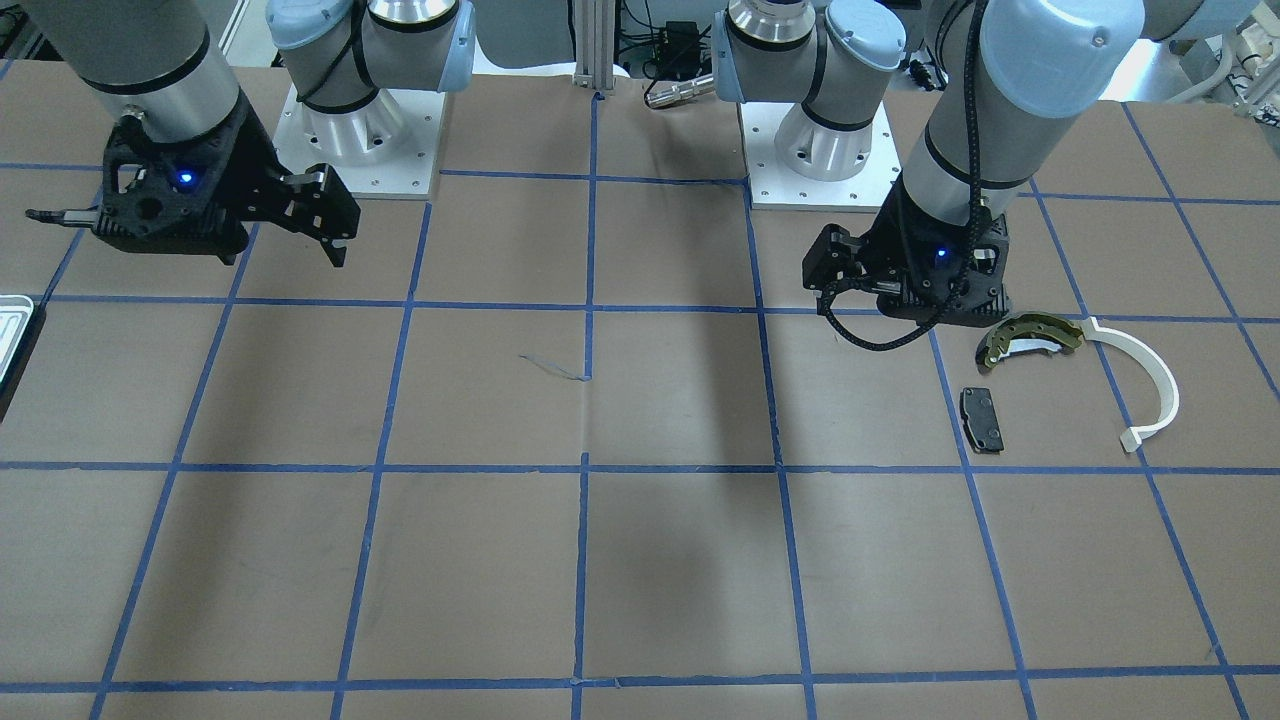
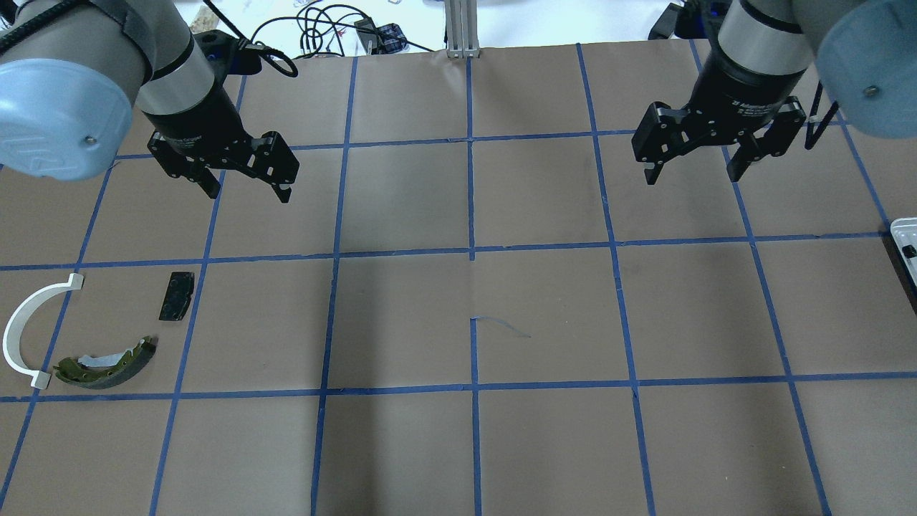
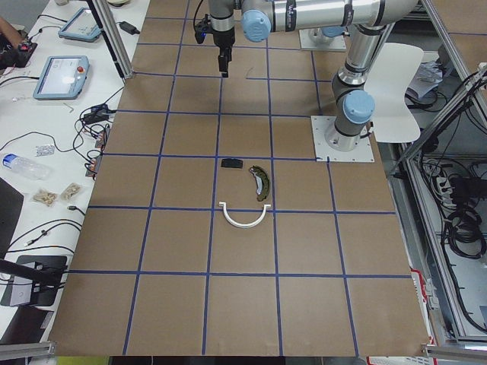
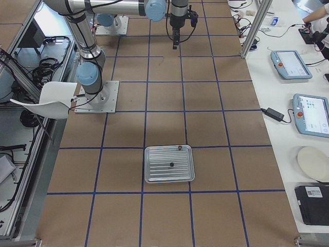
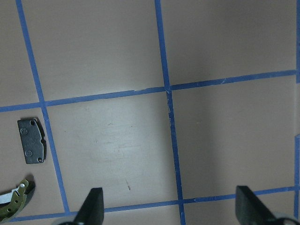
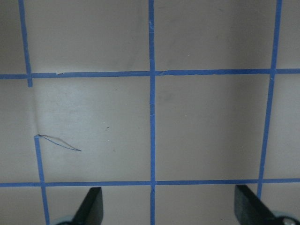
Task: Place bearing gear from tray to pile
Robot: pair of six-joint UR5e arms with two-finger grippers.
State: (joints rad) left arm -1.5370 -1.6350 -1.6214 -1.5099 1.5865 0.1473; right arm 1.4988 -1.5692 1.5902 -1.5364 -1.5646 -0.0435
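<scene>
The silvery ribbed tray (image 4: 154,175) lies at the table's end on my right; only its corner shows in the overhead view (image 2: 903,231). Two small dark parts lie on it, one mid-tray (image 4: 171,165) and one by the far rim (image 4: 179,147); which is the bearing gear I cannot tell. The pile is an olive-gold brake shoe (image 2: 107,364), a white arc strip (image 2: 21,330) and a black pad (image 2: 176,295). My left gripper (image 2: 247,190) hangs open and empty above the table beyond the pile. My right gripper (image 2: 695,175) hangs open and empty, well away from the tray.
The table is brown with a blue tape grid. Both arm bases (image 1: 360,150) stand at the robot's edge. Cables and an aluminium post (image 2: 462,29) lie at the far edge. A tape scuff (image 2: 501,326) marks the middle.
</scene>
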